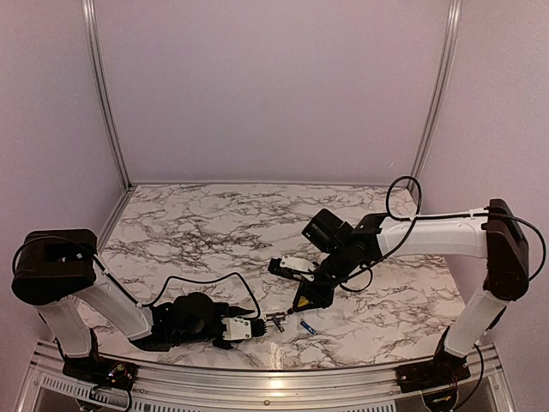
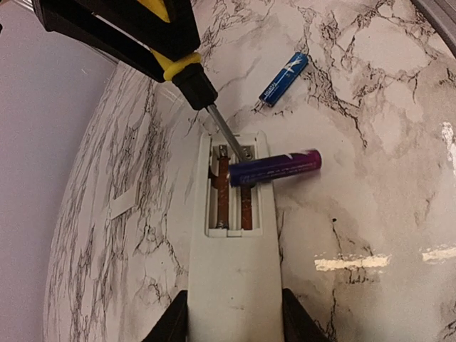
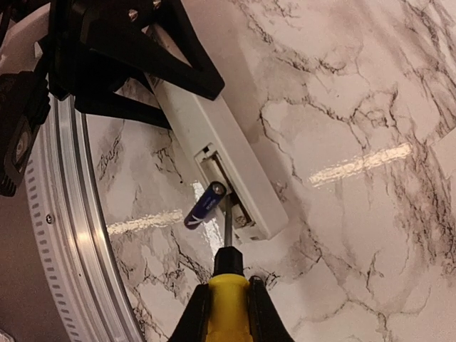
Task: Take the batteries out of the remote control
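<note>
Batteries (image 2: 274, 167): two; one lay across the compartment (image 2: 222, 203), one (image 2: 283, 78) loose on the table (image 2: 370, 178).
Remote control (image 2: 231, 278): one, clamped by left gripper (image 2: 234, 324).
Screwdriver (image 3: 228, 265): one, pinched by right gripper (image 3: 228, 317).

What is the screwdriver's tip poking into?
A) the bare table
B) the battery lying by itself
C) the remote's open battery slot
C: the screwdriver tip sits inside the open slot of the remote, next to the tipped battery; the loose battery lies apart on the table.

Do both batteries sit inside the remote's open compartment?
No, one battery lies on the table beyond the remote control; the second battery pokes crosswise over its edge.
</note>
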Controlling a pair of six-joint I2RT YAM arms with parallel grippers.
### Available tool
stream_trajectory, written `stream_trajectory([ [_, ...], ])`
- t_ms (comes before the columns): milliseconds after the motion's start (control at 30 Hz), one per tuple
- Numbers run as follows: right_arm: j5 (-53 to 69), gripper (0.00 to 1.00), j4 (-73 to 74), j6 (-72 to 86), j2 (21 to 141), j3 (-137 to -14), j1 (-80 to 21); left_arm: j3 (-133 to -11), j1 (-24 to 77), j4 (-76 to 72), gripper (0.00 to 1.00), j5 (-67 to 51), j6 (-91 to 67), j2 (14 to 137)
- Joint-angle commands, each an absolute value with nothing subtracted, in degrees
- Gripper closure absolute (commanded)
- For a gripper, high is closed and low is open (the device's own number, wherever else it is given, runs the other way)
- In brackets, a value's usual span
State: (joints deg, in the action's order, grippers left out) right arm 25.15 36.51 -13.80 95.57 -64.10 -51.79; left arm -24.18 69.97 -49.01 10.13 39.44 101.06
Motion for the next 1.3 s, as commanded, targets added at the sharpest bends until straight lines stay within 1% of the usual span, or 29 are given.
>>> stream_trajectory([
  [0, 25.33, 1.0, 34.12, -10.62, 97.07, -62.09, -52.08, -24.87, 70.22, -54.14, 1.0, 10.98, 39.71, 101.59],
  [900, 23.55, 1.0, 31.78, -8.81, 95.65, -61.61, -52.03, -24.7, 70.22, -54.42, 1.0, 10.55, 39.52, 101.47],
  [1267, 22.42, 1.0, 30.22, -7.09, 92.99, -60.76, -52.06, -24.35, 70.22, -54.92, 1.0, 10.29, 39.36, 101.08],
])
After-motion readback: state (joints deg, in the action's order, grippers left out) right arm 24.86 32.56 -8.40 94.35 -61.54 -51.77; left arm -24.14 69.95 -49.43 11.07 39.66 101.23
